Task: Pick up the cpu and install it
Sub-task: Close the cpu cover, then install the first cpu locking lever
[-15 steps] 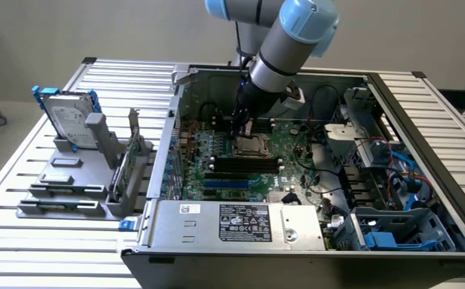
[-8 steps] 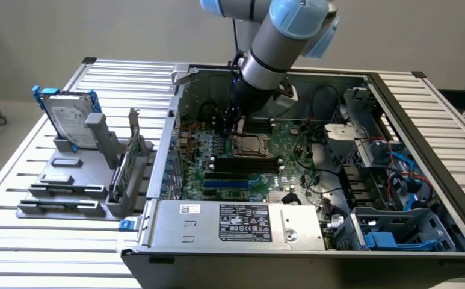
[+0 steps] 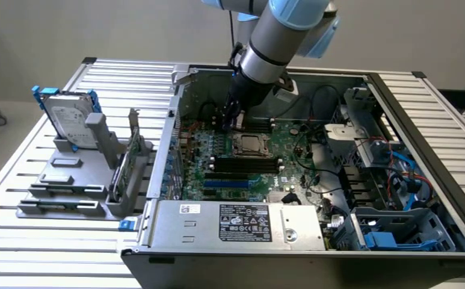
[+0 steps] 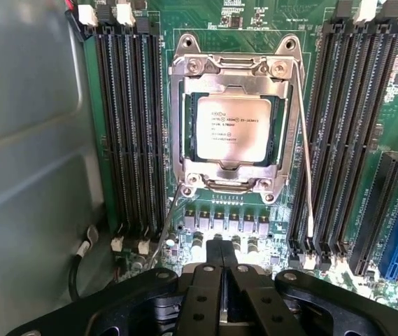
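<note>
The cpu (image 4: 232,129), a small square chip with a dull silvery printed top, lies flat in the metal-framed socket (image 4: 182,126) on the green motherboard. In the exterior view the cpu (image 3: 250,143) sits mid-board inside the open computer case. My gripper (image 4: 221,250) hangs just above the board beside the socket, its black fingers shut together with nothing between them. From outside, the gripper (image 3: 234,123) is just behind the socket, reaching down into the case from the arm above.
Black memory slots (image 4: 132,126) flank the socket on both sides. The grey case wall (image 4: 31,154) stands close by. A silver hard drive (image 3: 70,117) with blue brackets stands on a grey rack at the exterior view's left. The power supply (image 3: 240,223) fills the left and middle of the case front.
</note>
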### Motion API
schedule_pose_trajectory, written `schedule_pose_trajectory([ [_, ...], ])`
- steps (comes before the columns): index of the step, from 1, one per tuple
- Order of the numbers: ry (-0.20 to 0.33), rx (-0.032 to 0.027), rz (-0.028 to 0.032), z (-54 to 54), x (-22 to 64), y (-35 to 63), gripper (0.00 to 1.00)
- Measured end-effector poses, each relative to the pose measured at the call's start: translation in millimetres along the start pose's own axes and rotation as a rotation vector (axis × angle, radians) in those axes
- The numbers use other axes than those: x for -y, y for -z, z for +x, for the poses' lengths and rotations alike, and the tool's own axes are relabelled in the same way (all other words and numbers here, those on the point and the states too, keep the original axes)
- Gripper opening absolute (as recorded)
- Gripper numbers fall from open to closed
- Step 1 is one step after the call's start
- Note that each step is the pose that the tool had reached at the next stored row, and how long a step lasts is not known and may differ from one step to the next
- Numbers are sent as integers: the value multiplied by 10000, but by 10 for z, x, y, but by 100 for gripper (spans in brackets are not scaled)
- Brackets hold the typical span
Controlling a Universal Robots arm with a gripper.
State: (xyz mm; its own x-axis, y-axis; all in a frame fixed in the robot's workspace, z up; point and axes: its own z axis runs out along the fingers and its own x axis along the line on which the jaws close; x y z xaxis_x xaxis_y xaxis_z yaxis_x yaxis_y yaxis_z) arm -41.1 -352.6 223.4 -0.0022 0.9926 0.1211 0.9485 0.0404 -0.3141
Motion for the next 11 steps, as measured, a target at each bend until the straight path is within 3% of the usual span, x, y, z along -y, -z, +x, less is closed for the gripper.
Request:
schedule_pose_trajectory([
  [11, 43, -129, 0, -2, 0, 1, 11],
])
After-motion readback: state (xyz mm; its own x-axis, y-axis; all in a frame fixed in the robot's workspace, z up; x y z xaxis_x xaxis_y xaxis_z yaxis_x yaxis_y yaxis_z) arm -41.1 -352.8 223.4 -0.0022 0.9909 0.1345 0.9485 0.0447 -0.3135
